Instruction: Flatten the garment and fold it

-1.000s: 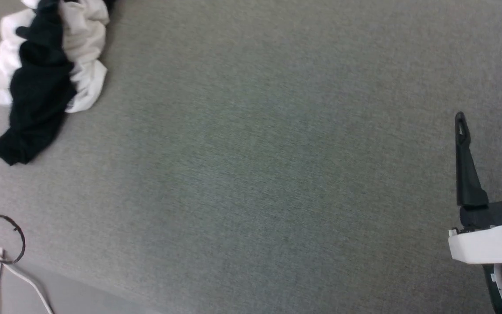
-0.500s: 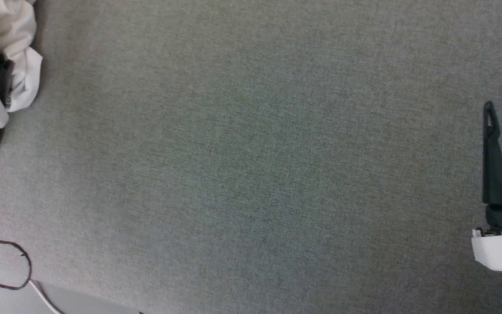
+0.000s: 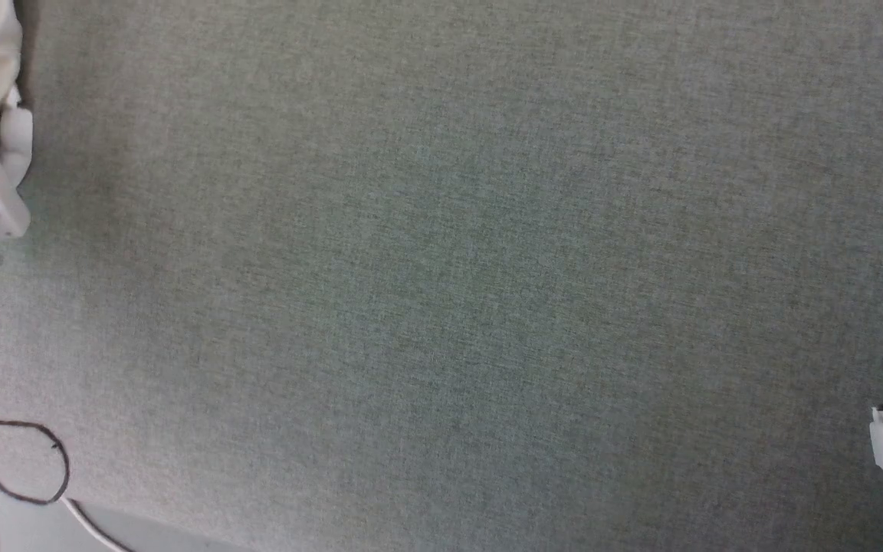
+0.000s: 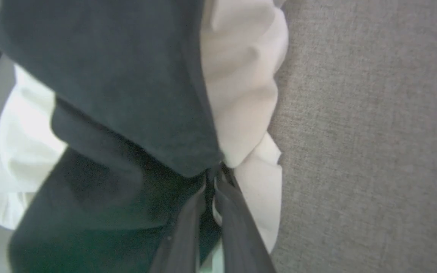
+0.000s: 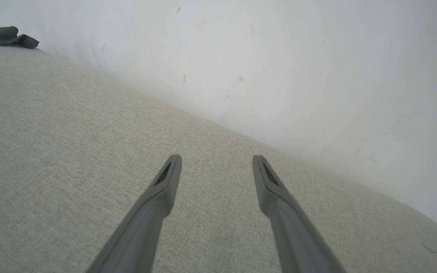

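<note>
Garment [image 4: 127, 94] in crumpled folds between the left fingers [image 4: 237, 227], tips together.

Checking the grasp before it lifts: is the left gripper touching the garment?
Touching. The left wrist view shows the left gripper shut, its tips pinching the garment where black and white cloth meet.

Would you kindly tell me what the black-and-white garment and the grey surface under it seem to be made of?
The garment: soft matte knit, probably cotton jersey, since it bunches in rounded, limp folds. The grey surface: matte woven cloth, upholstery-like, showing a fine flecked weave; what lies beneath it cannot be told.
</note>
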